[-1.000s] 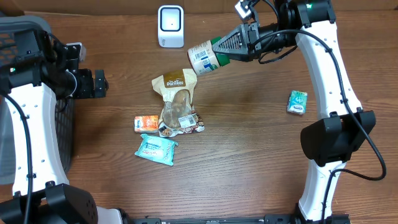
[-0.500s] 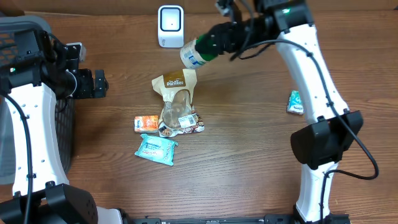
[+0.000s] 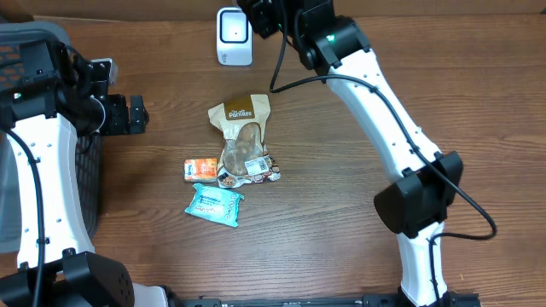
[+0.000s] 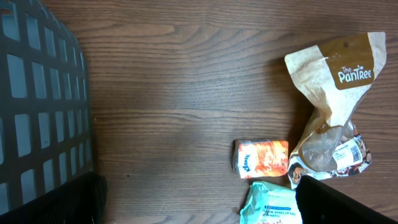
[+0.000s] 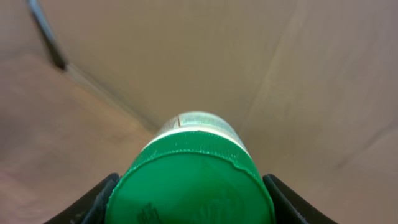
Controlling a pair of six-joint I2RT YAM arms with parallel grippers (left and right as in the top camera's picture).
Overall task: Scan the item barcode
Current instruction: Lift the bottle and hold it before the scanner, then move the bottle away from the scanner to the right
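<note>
The green-lidded pale jar [image 5: 194,183] is clamped between the fingers of the right end effector [image 5: 193,208], at the top centre of the overhead frame, just beside the white barcode scanner [image 3: 234,36]. The left end effector [image 3: 135,115] is spread wide and empty at the left edge, over the brown wooden bench [image 3: 341,213], near the black mesh basket [image 4: 37,93].
</note>
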